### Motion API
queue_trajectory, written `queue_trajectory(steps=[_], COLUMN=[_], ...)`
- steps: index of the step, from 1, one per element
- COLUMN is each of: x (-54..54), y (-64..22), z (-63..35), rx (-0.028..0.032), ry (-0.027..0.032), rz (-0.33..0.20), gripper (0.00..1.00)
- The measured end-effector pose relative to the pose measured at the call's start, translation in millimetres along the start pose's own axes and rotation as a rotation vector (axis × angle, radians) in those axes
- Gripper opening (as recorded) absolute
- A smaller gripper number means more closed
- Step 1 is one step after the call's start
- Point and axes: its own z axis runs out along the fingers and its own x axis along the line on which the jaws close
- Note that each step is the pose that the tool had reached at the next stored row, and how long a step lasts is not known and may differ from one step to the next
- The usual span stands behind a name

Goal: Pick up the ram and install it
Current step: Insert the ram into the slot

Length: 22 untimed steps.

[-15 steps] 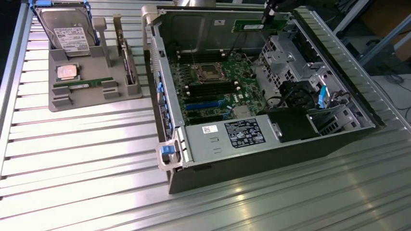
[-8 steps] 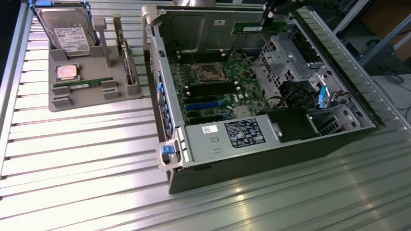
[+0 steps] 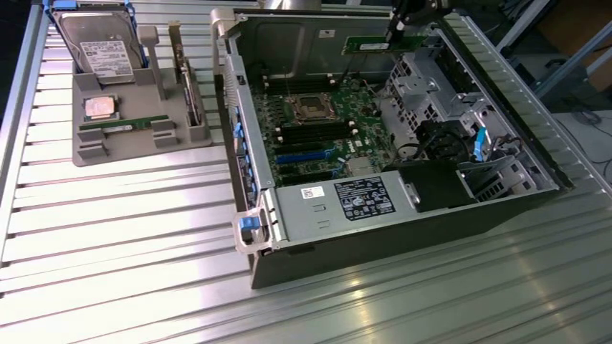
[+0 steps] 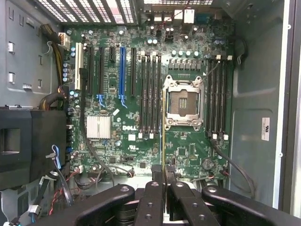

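My gripper (image 3: pixel 395 37) hangs over the far end of the open computer case (image 3: pixel 251 150), shut on the ram (image 3: pixel 380 45), a thin green stick held level above the motherboard (image 3: pixel 316 132). In the wrist view the ram (image 4: pixel 163 132) is edge-on, a thin line between the black fingers (image 4: pixel 153 181) of the gripper (image 4: pixel 163 173). It lies between the black memory slots (image 4: pixel 150 94) and the CPU socket (image 4: pixel 184 102). More slots (image 4: pixel 216 94) run on the socket's other side. An identical green stick (image 3: pixel 122 125) rests in the grey tray (image 3: pixel 96 154).
The grey tray at the exterior view's left also holds a hard drive (image 3: pixel 100 50), a square silver CPU chip (image 3: pixel 99 106) and an upright expansion card (image 3: pixel 189 89). Inside the case sit a power supply (image 3: pixel 349 201), a black fan shroud (image 3: pixel 442 140) and cables (image 4: pixel 59 165).
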Motion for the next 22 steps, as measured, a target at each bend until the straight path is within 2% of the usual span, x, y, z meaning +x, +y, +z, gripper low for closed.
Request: queue_trajectory(steps=[16,22], x=[-0.6,-1.0], y=[1.2,1.7], z=[16.9,27.5], rx=[0.0000,0.0000], ry=[-0.0001,0.0000], rz=[0.000,0.000], gripper=[0.12,0.12])
